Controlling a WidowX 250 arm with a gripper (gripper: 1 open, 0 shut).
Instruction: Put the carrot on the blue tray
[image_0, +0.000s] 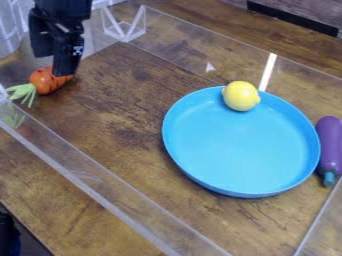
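The orange carrot (48, 80) lies on the brown wooden table (123, 120), in the upper left of the view, its pale green leafy top (22, 93) pointing toward the left edge. It is well apart from the blue tray. The black gripper (58, 64) is right at the carrot's upper side, its dark fingers standing wide apart, one to either side of the carrot's upper part; whether they touch it cannot be told from this angle. The arm comes in from the top left corner.

A clear, transparent edging (100, 185) runs slantwise below the carrot, from the left side down toward the bottom of the view. To the right of the carrot, across bare wood, sits the round blue tray (241, 145) with its raised rim. A yellow round fruit (241, 96) rests at the tray's upper edge, on the inner side of the rim. Beyond the tray, near the right edge of the view, a purple eggplant (329, 148) lies just beside the rim, its green end toward the bottom.
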